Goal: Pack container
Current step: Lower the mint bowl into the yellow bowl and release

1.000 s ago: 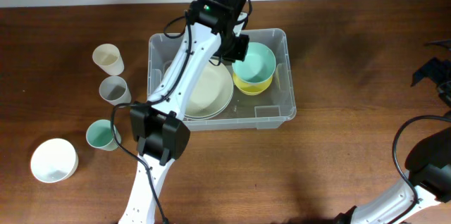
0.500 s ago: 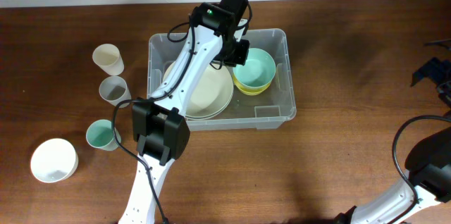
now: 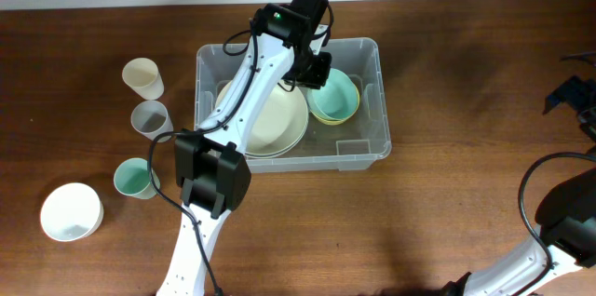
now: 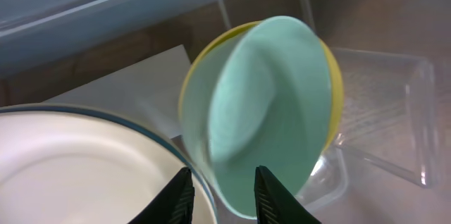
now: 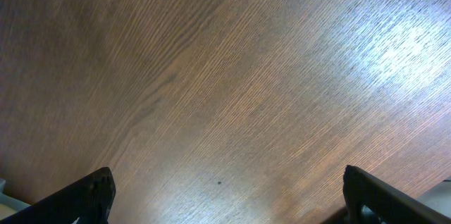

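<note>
The container (image 3: 384, 110), a clear ribbed plastic bin with rounded corners, sits near the far edge of the dark wood-grain worktop (image 3: 447, 203), about midway along it. Inside, a smooth mint bowl (image 3: 335, 99) is nested, tilted, in a yellow bowl (image 4: 334, 90). Beside them lies a round cream plate (image 3: 275, 124) with a thin blue rim. The left claw (image 4: 223, 178) is inside the container, narrowly parted astride the mint bowl's rim, with a gap showing on one side. The right claw (image 5: 225, 182) is spread wide over bare worktop.
</note>
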`<move>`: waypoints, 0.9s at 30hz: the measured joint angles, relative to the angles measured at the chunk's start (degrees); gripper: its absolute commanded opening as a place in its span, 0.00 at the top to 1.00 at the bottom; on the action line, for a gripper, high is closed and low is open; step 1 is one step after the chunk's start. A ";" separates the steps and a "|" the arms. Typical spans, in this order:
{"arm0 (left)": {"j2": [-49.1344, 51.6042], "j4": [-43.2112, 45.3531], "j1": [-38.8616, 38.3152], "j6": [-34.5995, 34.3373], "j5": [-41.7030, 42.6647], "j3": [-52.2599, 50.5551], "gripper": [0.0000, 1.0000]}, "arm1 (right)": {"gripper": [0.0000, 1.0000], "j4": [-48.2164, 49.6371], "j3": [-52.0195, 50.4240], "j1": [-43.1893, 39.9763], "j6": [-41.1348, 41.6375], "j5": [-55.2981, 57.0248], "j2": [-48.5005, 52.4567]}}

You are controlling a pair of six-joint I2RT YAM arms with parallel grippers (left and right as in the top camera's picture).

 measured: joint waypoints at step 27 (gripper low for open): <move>0.00 0.39 0.00 0.20 -1.92 0.00 0.99 | 0.01 0.00 0.00 0.00 -0.02 0.00 0.00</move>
